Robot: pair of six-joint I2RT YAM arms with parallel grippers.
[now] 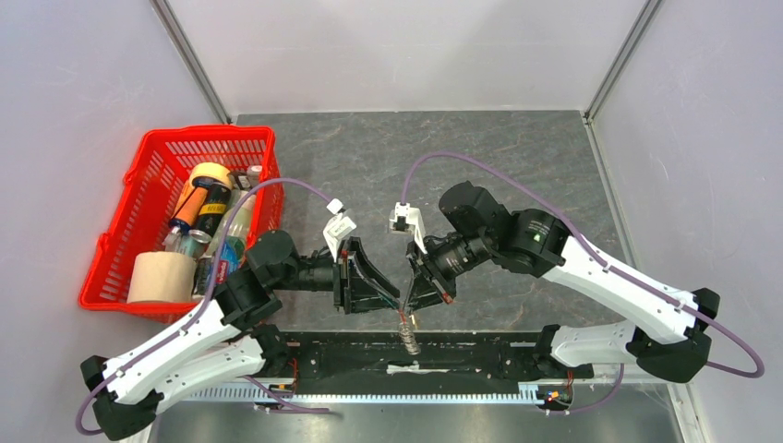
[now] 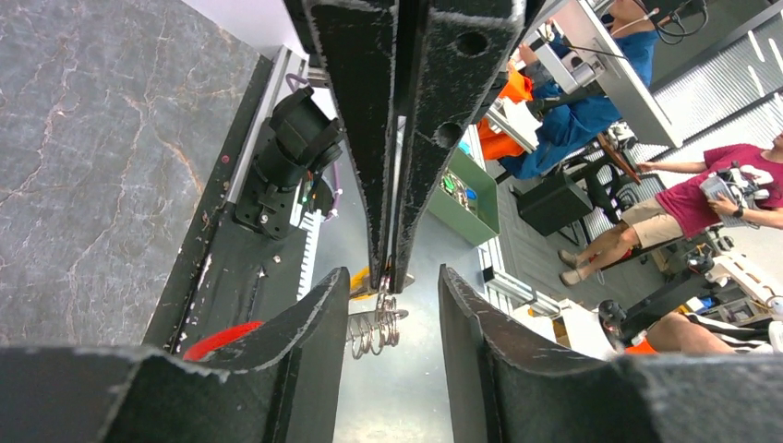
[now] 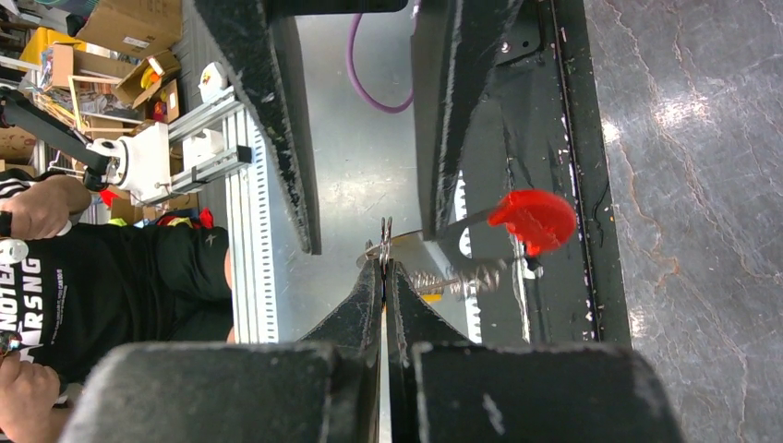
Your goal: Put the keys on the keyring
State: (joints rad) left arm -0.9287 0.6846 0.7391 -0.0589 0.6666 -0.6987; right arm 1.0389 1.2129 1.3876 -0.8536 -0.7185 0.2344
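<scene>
Top external, one key bunch point(image 1: 409, 337), one basket point(image 1: 125, 221)

The left arm point(image 1: 185, 341) rises from its base to a bent elbow well left of the keys point(image 2: 374, 330). From there its wrist lies level and points right toward them. The left gripper point(image 2: 392, 277) has its jaws parted, with one finger point(image 2: 309, 337) on either side of the keys. The right arm point(image 1: 609, 277) reaches in from far right of the keys, its elbow up and its wrist sloping down-left to them. The right gripper point(image 3: 385, 268) is pressed closed, its fingertips point(image 3: 365, 295) pinching just above the keys, which dangle below. Its tips sit inside the left gripper's gap.
</scene>
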